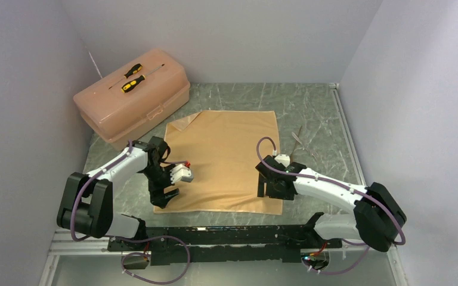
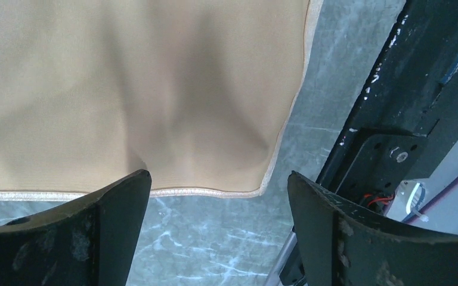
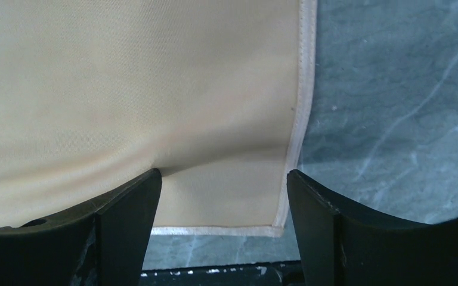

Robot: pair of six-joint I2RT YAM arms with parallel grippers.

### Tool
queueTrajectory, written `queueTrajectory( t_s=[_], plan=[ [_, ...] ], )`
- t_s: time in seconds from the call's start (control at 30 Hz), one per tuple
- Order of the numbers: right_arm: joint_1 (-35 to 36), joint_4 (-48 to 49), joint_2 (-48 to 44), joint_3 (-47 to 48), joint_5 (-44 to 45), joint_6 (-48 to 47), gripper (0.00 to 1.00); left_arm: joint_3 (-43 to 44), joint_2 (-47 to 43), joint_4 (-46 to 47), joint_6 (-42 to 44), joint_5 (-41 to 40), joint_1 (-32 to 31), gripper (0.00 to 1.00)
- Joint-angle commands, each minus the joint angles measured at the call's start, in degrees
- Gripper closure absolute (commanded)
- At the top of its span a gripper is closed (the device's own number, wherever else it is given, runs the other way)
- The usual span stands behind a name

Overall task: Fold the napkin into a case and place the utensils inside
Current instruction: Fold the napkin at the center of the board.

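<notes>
The peach-tan napkin (image 1: 223, 161) lies spread flat on the green marbled table, its far left corner turned over. My left gripper (image 1: 166, 196) hangs open over the near left corner. In the left wrist view the napkin (image 2: 155, 89) shows its hemmed corner between the spread fingers of the left gripper (image 2: 217, 179), which hold nothing. My right gripper (image 1: 268, 189) is open over the near right corner. The right wrist view has that corner of the napkin (image 3: 125, 77) inside the wide gap of the right gripper (image 3: 223, 174). The thin utensils (image 1: 299, 138) lie just right of the napkin.
A pink plastic toolbox (image 1: 132, 101) stands at the back left with two yellow-and-black screwdrivers (image 1: 132, 77) on its lid. A black rail (image 1: 226, 235) runs along the near table edge. Walls close in on the left, back and right.
</notes>
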Motion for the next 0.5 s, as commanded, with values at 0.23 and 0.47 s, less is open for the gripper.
queueTrajectory(
  t_s=[0.23,0.47],
  plan=[
    [0.3,7.7,1.0,-2.2,1.0,1.5,0.71,-8.5,-3.5,15.6,-2.2,-2.5,-3.4,0.24],
    [0.3,1.8,-2.9,2.1,5.7,-0.4,1.0,-10.9,-6.0,17.8,-2.9,-1.5,-4.9,0.46]
  ],
)
